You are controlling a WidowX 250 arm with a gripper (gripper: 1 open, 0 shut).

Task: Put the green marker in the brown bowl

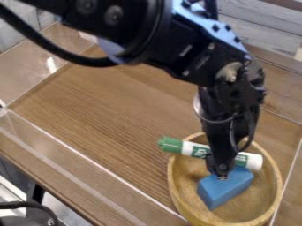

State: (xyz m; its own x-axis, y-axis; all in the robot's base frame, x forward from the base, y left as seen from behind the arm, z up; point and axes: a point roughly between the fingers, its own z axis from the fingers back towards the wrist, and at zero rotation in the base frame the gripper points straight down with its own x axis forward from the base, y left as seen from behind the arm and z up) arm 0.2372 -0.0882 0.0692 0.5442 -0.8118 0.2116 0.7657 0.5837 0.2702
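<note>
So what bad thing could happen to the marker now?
The green marker isn't fully inside; it lies across the rim of the brown bowl, its green cap poking out over the table, so a nudge might tip it out. The gripper hangs right over the marker, so lifting away could bump it. The blue block takes up space too, so the marker may stay propped up.

The green marker (210,153), white-barrelled with a green cap, lies flat across the back rim of the brown bowl (186,195), a wide, round, light tan wooden bowl.
</note>
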